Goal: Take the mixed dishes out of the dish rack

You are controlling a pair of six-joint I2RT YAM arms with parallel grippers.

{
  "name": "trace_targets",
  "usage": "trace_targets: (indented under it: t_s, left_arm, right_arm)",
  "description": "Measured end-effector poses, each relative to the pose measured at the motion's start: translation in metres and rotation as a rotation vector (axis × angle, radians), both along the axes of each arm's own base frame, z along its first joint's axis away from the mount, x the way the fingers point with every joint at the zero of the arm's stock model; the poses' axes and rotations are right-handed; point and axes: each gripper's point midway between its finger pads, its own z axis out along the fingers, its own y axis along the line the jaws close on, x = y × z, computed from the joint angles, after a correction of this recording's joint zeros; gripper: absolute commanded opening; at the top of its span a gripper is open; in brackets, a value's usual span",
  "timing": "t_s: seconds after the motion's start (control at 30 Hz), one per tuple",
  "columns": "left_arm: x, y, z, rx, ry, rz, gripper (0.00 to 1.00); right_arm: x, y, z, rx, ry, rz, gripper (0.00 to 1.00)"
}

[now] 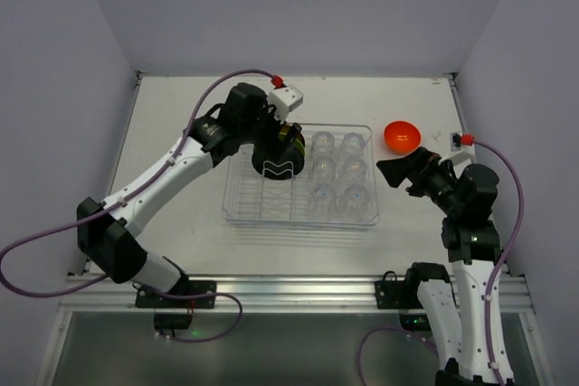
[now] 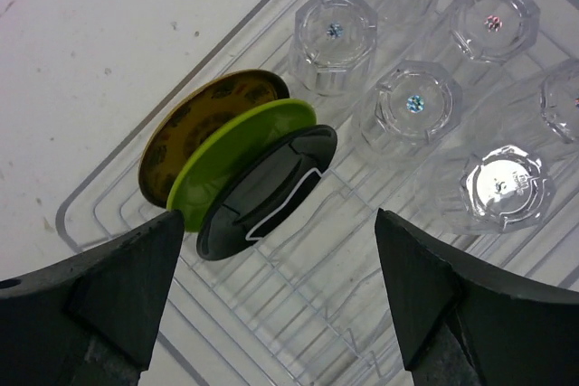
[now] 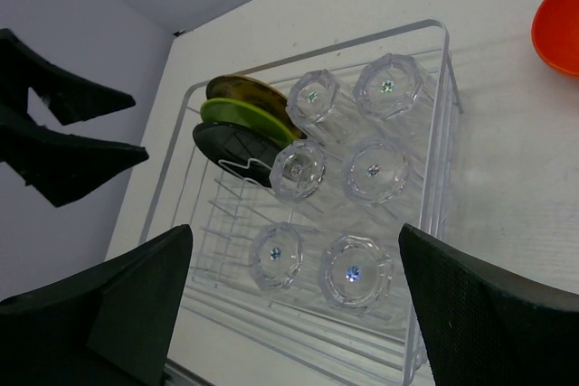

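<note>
Dish rack (image 1: 237, 214): sits at the centre of the counter (image 1: 181, 115) in the top view.

Rack, left part: three plates stand on edge in the ribbed slots, tilted and overlapping. In the left wrist view they run from upper left to lower right: a yellow plate (image 2: 194, 124) with dark markings, a green plate (image 2: 237, 146), and a black plate (image 2: 271, 187) behind a white rack wire.

Rack, right part: six clear glass cups (image 1: 323, 167) stand mouth down in two columns of three.

Orange bowl (image 1: 402, 136): outside the rack, on the counter at the upper right of the top view, close to the rack's far right corner.

Left pincer (image 2: 279, 223): positioned over the plates with fingers spread wide. It grips nothing, and the black plate shows in the gap between the fingers.

Right pincer (image 1: 395, 172): fingers apart and empty. It sits just below the bowl in the top view, to the right of the rack, pointing toward the rack.
</note>
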Motion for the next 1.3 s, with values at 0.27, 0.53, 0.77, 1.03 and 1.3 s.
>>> trace_targets:
  t_s: [0.27,0.53,0.77,1.03,1.3]
  left_arm:
    - [0.011,-0.016,-0.043,0.156,0.071,-0.190,0.81]
    - [0.016,-0.018,-0.067,0.244,0.110,-0.277,0.79]
    - [0.022,-0.015,-0.091,0.298,0.155,-0.272,0.78]
    - [0.027,-0.010,-0.099,0.312,0.171,-0.255,0.68]
    - [0.025,-0.010,-0.099,0.311,0.180,-0.261,0.61]
  right_arm:
    - [-0.005,0.010,0.000,-0.026,-0.017,0.063,0.97]
    - [-0.009,0.016,0.002,-0.032,-0.033,0.100,0.97]
    - [-0.013,0.021,0.006,-0.024,-0.048,0.131,0.97]
    - [-0.016,0.024,0.011,-0.021,-0.071,0.149,0.96]
    - [-0.018,0.026,0.012,-0.015,-0.075,0.163,0.96]
